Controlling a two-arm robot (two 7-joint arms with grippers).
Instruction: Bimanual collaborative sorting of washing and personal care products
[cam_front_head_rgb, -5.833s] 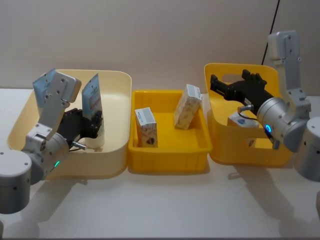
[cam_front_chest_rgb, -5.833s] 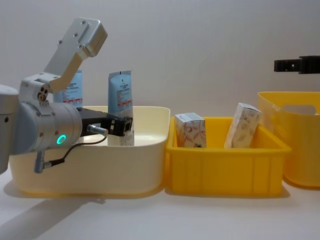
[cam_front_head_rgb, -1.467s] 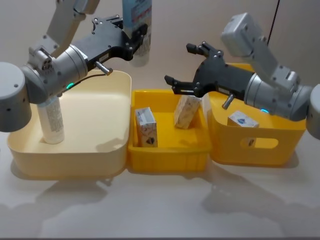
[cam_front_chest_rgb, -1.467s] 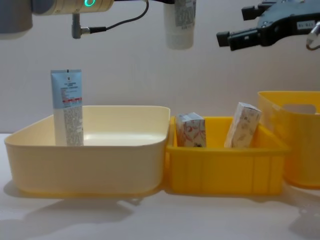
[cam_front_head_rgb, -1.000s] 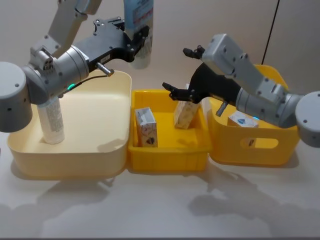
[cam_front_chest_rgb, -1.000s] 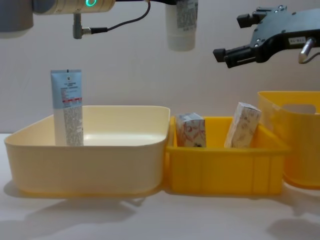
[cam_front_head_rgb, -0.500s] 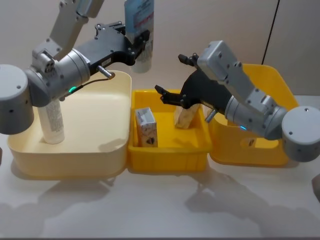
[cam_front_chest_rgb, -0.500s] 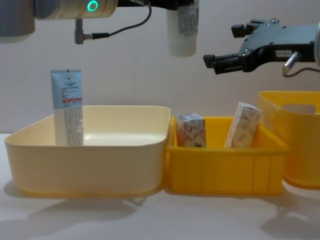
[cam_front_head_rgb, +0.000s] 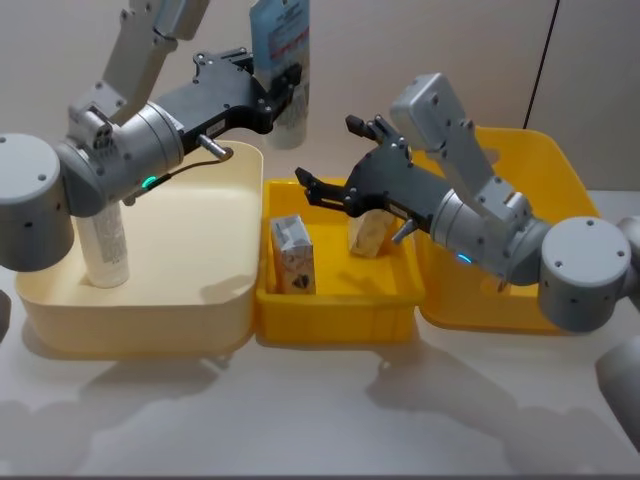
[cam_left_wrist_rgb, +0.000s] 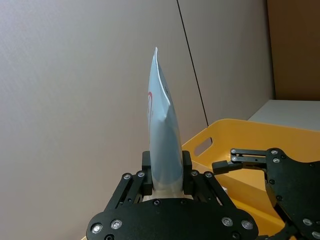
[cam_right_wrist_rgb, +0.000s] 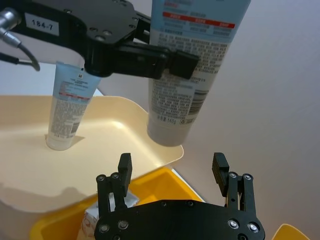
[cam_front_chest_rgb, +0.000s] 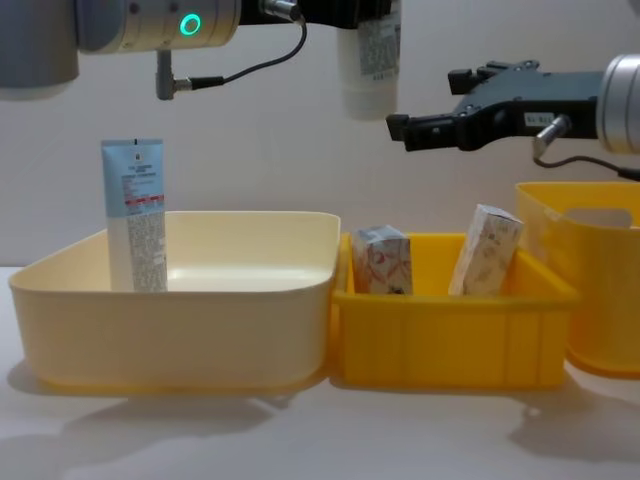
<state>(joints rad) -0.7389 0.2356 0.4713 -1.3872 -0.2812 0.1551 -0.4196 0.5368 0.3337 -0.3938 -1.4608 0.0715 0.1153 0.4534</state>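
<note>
Showing a likely handover, the left gripper (cam_front_head_rgb: 283, 88) clamps a tall light-blue squeeze tube (cam_front_head_rgb: 281, 40) high above the cream plastic bin's (cam_front_head_rgb: 130, 325) far-right corner, while the open-fingered right gripper (cam_front_head_rgb: 328, 155), just right of it, probably must next close around it.

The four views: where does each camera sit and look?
Head view: up high, looking down on the table; both arms show.
Chest view: low, looking across the table; right gripper reaches in from the right.
Left wrist view: along the left gripper, shut on the held tube.
Right wrist view: past its open fingers toward that tube.
Shared: both wrist views show the tube.
</note>
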